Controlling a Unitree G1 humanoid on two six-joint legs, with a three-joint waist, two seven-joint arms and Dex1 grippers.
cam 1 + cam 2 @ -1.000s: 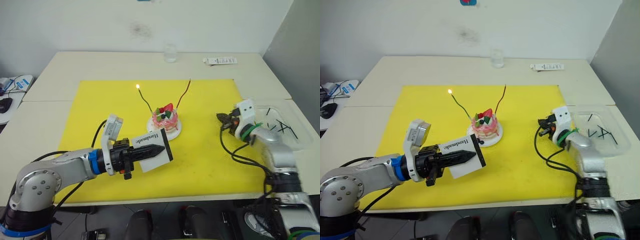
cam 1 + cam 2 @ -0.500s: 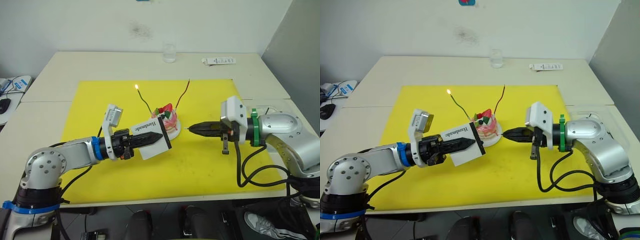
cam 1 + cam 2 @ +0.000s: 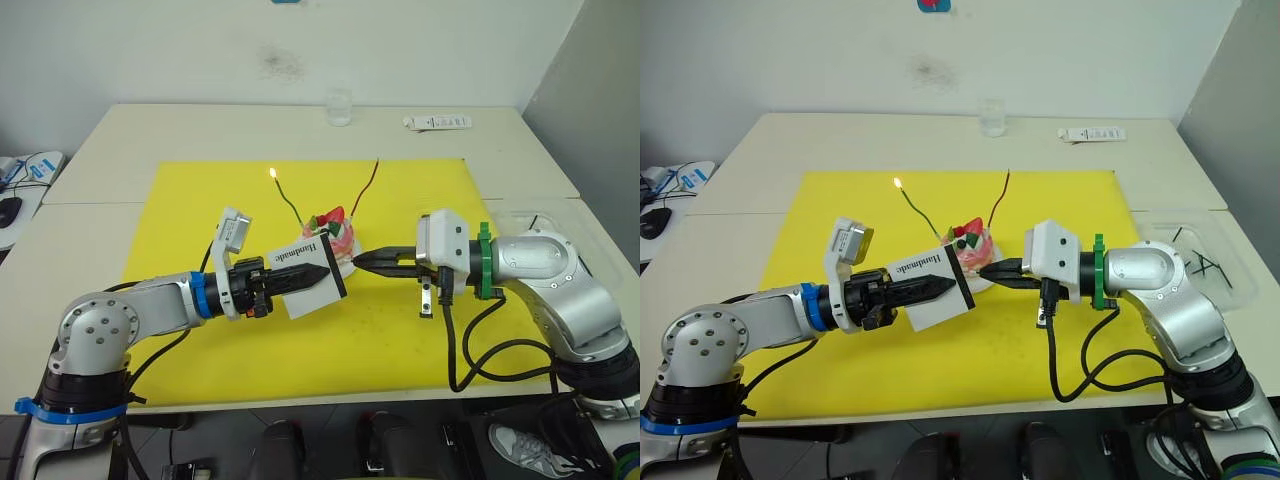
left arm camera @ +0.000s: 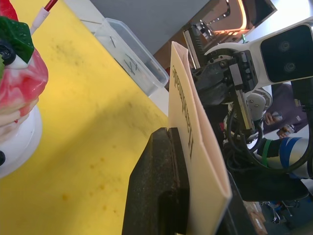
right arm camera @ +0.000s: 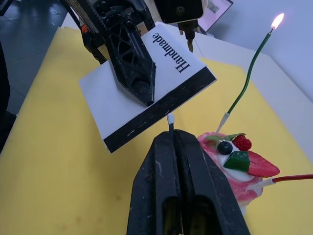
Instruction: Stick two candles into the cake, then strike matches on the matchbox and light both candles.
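The pink cake (image 3: pixel 335 234) sits on its white plate (image 3: pixel 352 264) in the middle of the yellow mat. A green candle (image 3: pixel 287 197) stands in it with a flame at its tip, and a red candle (image 3: pixel 368 188) leans out unlit. My left gripper (image 3: pixel 322 272) is shut on the white matchbox (image 3: pixel 296 284), held just left of the cake. My right gripper (image 3: pixel 362 262) is shut on a match (image 5: pixel 170 120), whose white head sits right at the matchbox's black striking edge (image 5: pixel 161 111).
A clear plastic tray (image 3: pixel 1200 262) holding several black matches stands at the right edge of the table. A glass (image 3: pixel 340 105) and a flat white item (image 3: pixel 440 122) are at the back. The yellow mat (image 3: pixel 200 200) has bare room on the left and front.
My right arm swung from the tray on the right over to the matchbox beside the cake, holding a match. My left gripper carried the matchbox slightly closer to the cake.
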